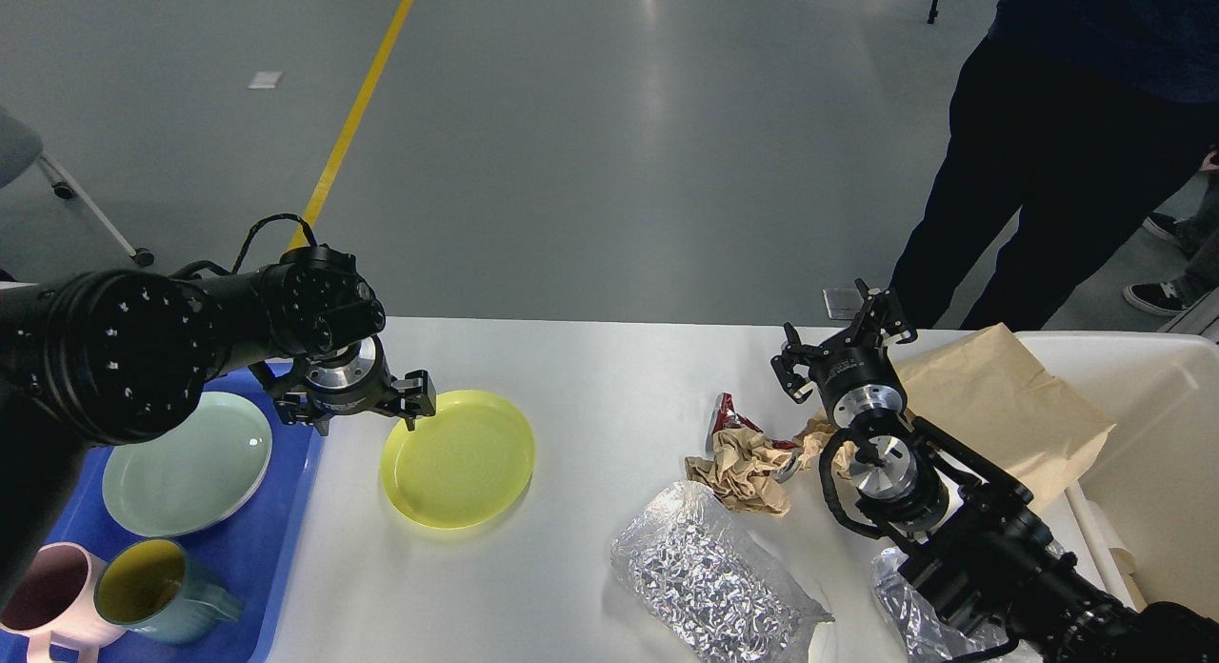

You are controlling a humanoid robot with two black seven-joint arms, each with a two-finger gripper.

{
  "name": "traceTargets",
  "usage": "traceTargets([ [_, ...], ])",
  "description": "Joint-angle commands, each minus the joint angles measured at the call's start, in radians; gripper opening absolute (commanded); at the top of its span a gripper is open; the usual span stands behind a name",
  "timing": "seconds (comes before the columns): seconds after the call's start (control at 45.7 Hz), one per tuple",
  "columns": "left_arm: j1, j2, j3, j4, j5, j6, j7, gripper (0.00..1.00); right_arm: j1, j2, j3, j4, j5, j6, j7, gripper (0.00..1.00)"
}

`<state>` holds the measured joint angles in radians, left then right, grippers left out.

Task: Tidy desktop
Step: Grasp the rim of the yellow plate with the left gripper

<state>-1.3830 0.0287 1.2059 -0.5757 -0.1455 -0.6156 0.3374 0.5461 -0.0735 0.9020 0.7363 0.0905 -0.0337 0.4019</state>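
Starting nearest you: two mugs (pixel 95 592) and a pale green plate (pixel 186 463) already sit in the blue tray (pixel 276 539) at the worktop's (pixel 590 377) left end, so dishes likely go there. Foil bags (pixel 705 577) and crumpled brown paper (pixel 743 468) lie loose to the right, near the cream bin (pixel 1162 453), probably trash for it. Your left gripper (pixel 354 411) hangs spread wide, empty, at the yellow plate's (pixel 457 458) left rim, lined up for an edge pinch. Your right gripper (pixel 843 344) is parked released above the paper, holding nothing.
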Motion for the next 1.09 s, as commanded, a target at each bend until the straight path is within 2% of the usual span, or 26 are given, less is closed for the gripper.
traceTargets([
  [0.0,0.094,-0.004,-0.041,0.065,0.0,0.016,0.0,0.96,0.0,0.0,0.0,0.0,0.0,0.0,0.0,1.0],
  [0.131,0.143,0.0,-0.075,0.097,0.0,0.025,0.0,0.96,0.0,0.0,0.0,0.0,0.0,0.0,0.0,1.0],
  [0.263,0.18,-0.007,-0.081,0.117,0.0,0.072,0.0,0.96,0.0,0.0,0.0,0.0,0.0,0.0,0.0,1.0],
  [0.372,0.183,-0.009,-0.101,0.117,0.0,0.092,0.0,0.91,0.0,0.0,0.0,0.0,0.0,0.0,0.0,1.0],
  [0.416,0.183,-0.007,-0.104,0.117,0.0,0.092,0.002,0.86,0.0,-0.002,0.0,0.0,0.0,0.0,0.0,1.0],
  [0.547,0.185,-0.006,-0.103,0.117,0.0,0.088,0.006,0.63,0.0,0.0,0.0,0.0,0.0,0.0,0.0,1.0],
  [0.591,0.185,-0.006,-0.103,0.117,0.0,0.086,0.006,0.58,0.0,0.0,0.0,0.0,0.0,0.0,0.0,1.0],
  [1.073,0.206,-0.01,-0.132,0.117,0.003,0.137,0.008,0.54,0.0,0.0,0.0,0.0,0.0,0.0,0.0,1.0],
])
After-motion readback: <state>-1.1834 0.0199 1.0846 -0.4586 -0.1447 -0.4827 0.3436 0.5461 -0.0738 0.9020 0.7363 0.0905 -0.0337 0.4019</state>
